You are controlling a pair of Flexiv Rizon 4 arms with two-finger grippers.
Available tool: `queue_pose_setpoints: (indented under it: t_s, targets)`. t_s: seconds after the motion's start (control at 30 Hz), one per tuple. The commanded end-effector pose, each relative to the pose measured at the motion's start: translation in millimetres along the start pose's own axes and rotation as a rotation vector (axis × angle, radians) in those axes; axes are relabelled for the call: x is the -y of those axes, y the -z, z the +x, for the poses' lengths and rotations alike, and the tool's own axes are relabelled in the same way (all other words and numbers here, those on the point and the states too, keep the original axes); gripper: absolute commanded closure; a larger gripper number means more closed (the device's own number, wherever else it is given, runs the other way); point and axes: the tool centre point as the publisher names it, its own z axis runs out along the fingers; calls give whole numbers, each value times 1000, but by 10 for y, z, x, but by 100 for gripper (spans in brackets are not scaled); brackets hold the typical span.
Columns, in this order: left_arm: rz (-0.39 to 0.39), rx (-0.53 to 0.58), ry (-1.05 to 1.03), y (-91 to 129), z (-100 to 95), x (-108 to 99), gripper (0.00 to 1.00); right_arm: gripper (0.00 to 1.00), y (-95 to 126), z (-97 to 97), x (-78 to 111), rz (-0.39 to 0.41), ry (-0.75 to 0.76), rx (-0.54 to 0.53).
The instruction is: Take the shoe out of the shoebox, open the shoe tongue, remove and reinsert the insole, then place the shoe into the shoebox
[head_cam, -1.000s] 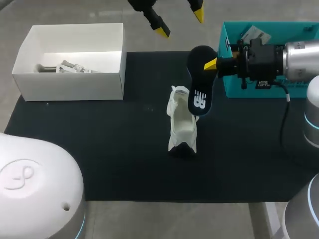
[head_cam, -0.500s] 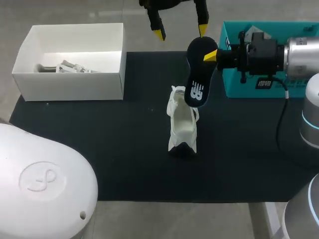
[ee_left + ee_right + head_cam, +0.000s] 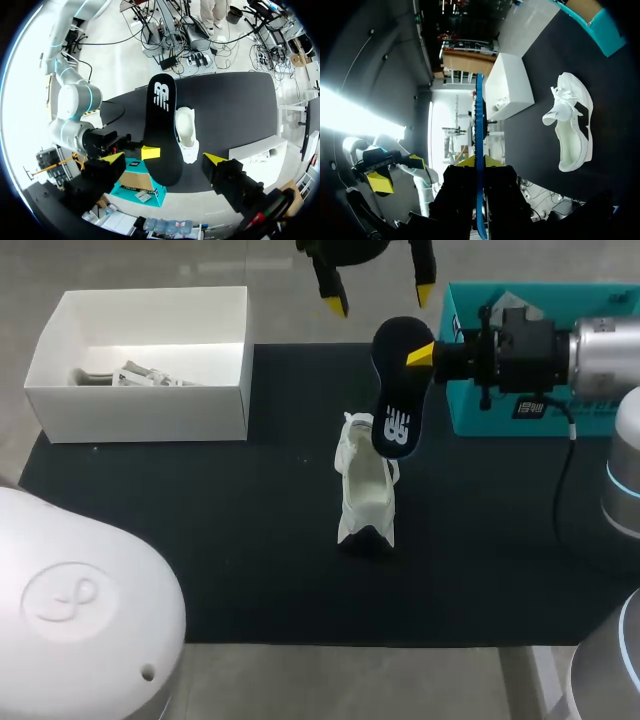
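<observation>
Head view: right gripper [image 3: 422, 353] clamps the insole [image 3: 398, 405] above the shoe [image 3: 365, 495]; left gripper [image 3: 380, 297] gapes

insole [image 3: 397, 390]: dark, white logo, one end clamped in right gripper [image 3: 420, 354], hanging tilted | shoe [image 3: 366, 495]: white, opening upward, below gripper | shoebox [image 3: 140, 416]: white, open, well apart from gripper
</observation>
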Motion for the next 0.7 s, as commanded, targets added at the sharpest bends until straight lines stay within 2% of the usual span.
queue_pose_setpoints:
  t_s: [0.03, 0.43, 0.53, 0.63, 0.7]
  targets:
    - [-4, 6, 2, -30, -13, 35, 0, 100, -28, -3, 5, 1, 0, 0]
    - [-3, 1, -1, -19, -46, 56, 0, 100, -5, -8, 22, 2, 1, -1]
    - [-2, -7, -1, -9, -47, 59, 0, 100, 5, 3, 30, 11, -7, -68]
    - [6, -16, -2, -12, -47, 57, 0, 100, 18, 10, 38, 7, -2, -77]
    - [46, -23, 21, -27, -46, 91, 0, 100, 29, 12, 43, 8, -3, -110]
